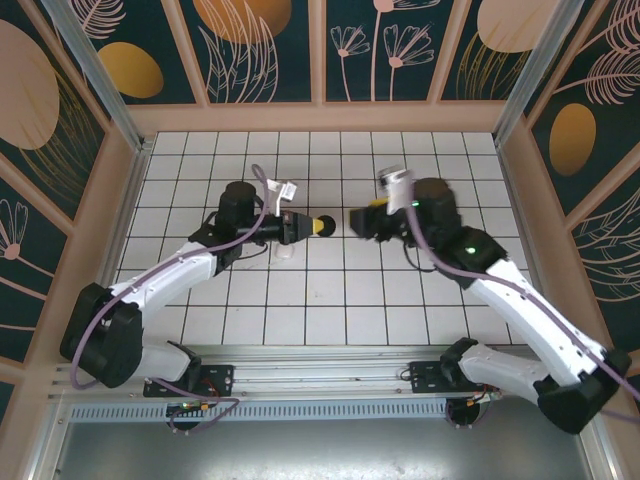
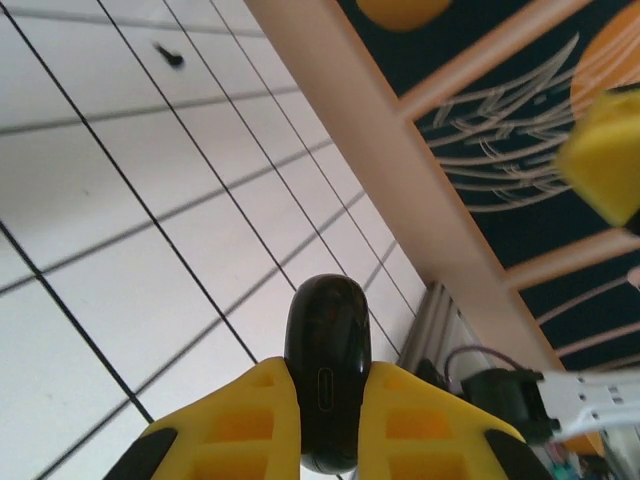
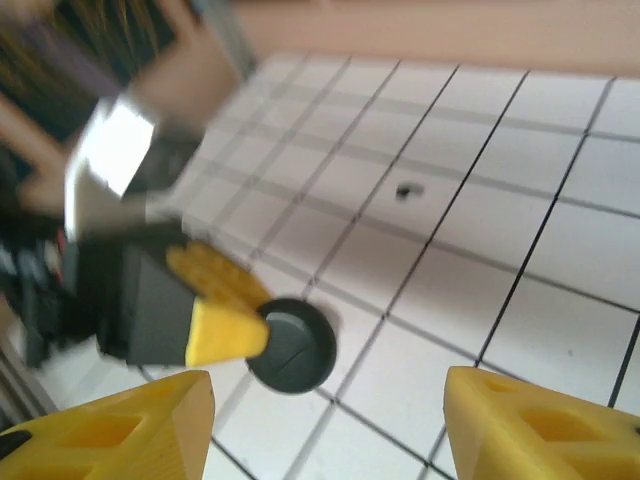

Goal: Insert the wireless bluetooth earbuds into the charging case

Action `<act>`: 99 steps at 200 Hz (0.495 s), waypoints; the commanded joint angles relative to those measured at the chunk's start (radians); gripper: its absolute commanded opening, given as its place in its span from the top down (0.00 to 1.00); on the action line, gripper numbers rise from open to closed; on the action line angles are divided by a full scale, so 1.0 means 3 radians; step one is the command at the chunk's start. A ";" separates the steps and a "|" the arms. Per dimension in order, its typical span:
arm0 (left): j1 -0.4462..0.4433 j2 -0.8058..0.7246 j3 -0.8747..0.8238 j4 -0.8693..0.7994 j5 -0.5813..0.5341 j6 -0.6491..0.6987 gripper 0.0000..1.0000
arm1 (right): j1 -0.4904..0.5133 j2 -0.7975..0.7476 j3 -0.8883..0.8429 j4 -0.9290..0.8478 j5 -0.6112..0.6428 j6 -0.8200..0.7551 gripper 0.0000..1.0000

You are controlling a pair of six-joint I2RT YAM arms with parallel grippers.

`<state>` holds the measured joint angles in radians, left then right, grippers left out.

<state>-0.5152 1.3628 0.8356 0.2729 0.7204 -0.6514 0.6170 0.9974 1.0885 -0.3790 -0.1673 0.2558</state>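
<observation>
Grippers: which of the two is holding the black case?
The left gripper: its yellow fingers are shut on the black case. The right gripper is open and empty.

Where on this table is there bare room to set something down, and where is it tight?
Free: the far tile rows under the back wall, and the near rows ahead of the rail. Crowded: mid-table, where the left pincer grips the charging case facing the open right pincer; an earbud lies on the tiles.
</observation>
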 commanded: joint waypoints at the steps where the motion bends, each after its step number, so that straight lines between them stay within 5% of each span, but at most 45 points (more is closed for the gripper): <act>1: 0.0052 -0.0252 -0.0156 0.1007 -0.0240 -0.0441 1.00 | -0.0212 -0.0186 -0.0064 0.0510 -0.0586 0.0755 0.37; 53: 0.0053 -0.0350 -0.0309 0.1869 -0.0230 -0.0953 1.00 | -0.0212 0.0033 -0.0209 0.1251 -0.1155 0.1617 0.41; 99: 0.0053 -0.0395 -0.0407 0.2213 -0.0227 -0.1255 1.00 | -0.0150 0.0239 -0.0312 0.1713 -0.1105 0.2060 0.40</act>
<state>-0.5011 1.2705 0.7338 0.8082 0.6594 -0.9512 0.5579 1.0584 1.0008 -0.0143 -0.4732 0.7578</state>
